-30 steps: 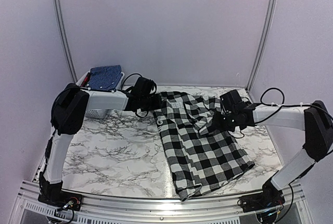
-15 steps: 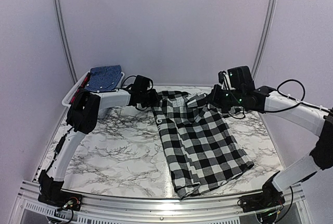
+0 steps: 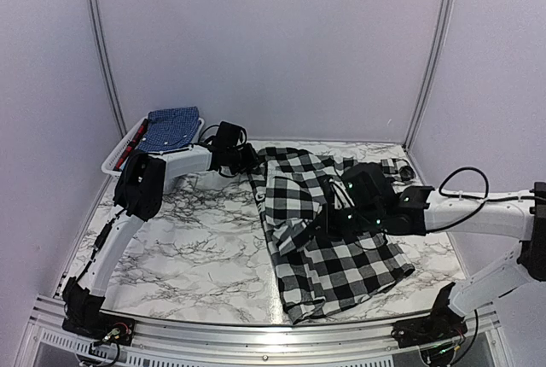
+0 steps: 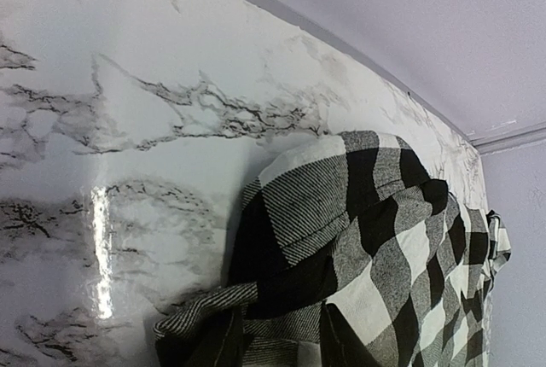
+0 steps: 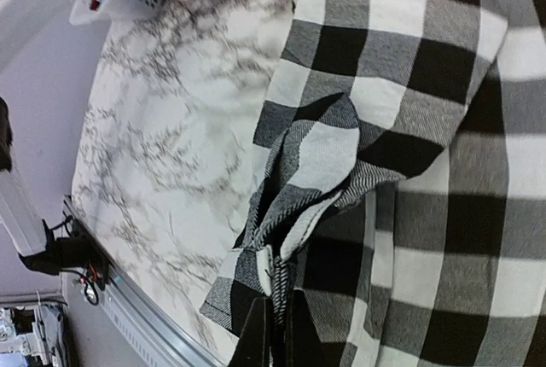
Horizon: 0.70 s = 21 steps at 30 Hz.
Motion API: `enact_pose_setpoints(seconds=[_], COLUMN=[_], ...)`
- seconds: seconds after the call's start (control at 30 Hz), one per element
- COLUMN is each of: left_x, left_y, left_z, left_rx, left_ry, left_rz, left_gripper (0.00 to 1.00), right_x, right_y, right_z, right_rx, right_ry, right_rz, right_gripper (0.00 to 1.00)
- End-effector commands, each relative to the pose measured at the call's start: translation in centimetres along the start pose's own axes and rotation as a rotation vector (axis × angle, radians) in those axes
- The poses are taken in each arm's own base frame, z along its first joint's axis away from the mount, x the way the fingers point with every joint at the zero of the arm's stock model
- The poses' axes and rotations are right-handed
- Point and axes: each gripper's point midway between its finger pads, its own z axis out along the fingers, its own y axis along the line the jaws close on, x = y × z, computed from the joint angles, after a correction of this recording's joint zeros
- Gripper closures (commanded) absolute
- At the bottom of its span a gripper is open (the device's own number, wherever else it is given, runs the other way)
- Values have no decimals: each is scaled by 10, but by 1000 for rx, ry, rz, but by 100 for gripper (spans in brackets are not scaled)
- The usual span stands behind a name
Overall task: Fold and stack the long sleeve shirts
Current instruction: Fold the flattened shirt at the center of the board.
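Both grippers are at the shirt (image 3: 341,265) lying from centre to 3 o'clock: left gripper (image 3: 246,160) partly open at its 11 o'clock corner, right gripper (image 5: 275,311) clamped shut on a raised fold; mid-fold, I reckon I next lay it flat.

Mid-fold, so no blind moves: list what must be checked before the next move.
1. Pinch of right gripper on checked shirt: ok.
2. Hold of left gripper on the far corner: not ok, fingers partly open.
3. Folded layer lying flat: not ok, bunched at the right gripper.
4. Stacked blue shirt on the basket, clear of the fold: ok.
5. Lower layers smooth: cannot tell, hidden.
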Motion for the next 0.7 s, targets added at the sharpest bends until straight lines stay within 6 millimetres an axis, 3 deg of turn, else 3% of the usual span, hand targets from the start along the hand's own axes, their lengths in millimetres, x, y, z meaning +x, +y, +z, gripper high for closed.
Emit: enact_pose_setpoints(seconds=[0.0,0.2,0.43,0.67], left_x=[10,5,2,1], left_y=[13,7,4,0], left_z=[0,-4,-6,-8], left_rx=[-35,-30,-24,-17], left_ry=[52,42,36,34], left_rz=[4,17,23,25], left_gripper=[68,67,67,67], right_x=[34,54,56,79], right_y=[-7,-24,-19,-40], right_z=[3,-3,-12,-5], right_rx=[-19,11,13,45], right_ry=[40,60,60,104], right_rz=[79,119,118,144], right_gripper=[100,100,100,100])
